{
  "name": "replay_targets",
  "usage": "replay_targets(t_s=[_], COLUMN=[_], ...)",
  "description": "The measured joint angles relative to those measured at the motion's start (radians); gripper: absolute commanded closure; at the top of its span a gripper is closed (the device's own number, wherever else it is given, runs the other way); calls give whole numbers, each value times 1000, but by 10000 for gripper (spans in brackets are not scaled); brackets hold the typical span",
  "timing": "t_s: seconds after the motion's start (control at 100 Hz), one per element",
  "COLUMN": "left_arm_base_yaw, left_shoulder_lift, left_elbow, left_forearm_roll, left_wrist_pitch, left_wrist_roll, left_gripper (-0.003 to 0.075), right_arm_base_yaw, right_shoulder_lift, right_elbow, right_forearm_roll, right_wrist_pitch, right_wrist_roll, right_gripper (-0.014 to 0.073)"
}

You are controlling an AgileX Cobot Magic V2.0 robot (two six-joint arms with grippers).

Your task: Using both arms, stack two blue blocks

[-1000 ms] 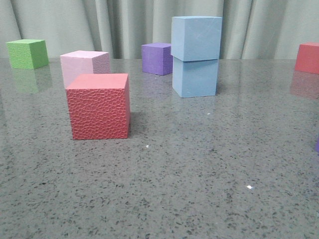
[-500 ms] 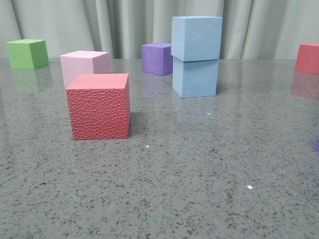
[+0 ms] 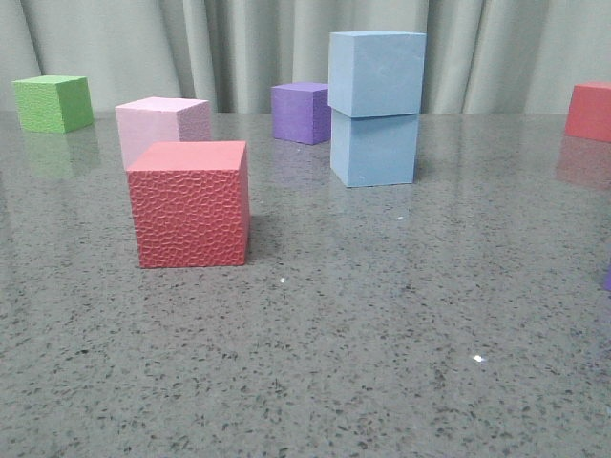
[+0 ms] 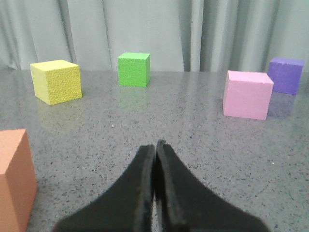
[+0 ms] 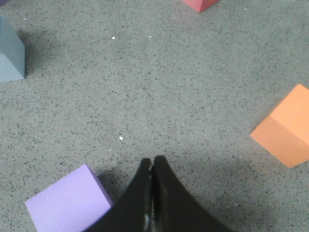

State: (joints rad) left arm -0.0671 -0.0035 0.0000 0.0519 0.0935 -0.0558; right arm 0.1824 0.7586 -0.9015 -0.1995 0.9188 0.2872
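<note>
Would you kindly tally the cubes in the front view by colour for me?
Blue cubes: 2
Red cubes: 2
Green cube: 1
Pink cube: 1
Purple cube: 1
Total: 7, leaving out the purple sliver at the right edge.

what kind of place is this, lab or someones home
Most likely a lab or test bench: a speckled grey tabletop holding only coloured cubes, such as the stacked blue blocks and a textured red cube, with a plain grey curtain as backdrop.
</note>
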Motion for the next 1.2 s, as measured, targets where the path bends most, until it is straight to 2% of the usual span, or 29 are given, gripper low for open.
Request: replay_targets(t_s=[1.2], left_arm_base_yaw=[0], left_shoulder_lift=[0], left_elbow=[0], left_forearm_roll=[9], left_wrist_pitch=[-29], left_wrist_roll=[0], left_gripper=[739], right_arm_base_yaw=[0], right_shoulder_lift=[0], right_elbow=[0], right_forearm_roll=[0], right_wrist_pitch=[0], right_wrist_roll=[0], right_gripper=[715])
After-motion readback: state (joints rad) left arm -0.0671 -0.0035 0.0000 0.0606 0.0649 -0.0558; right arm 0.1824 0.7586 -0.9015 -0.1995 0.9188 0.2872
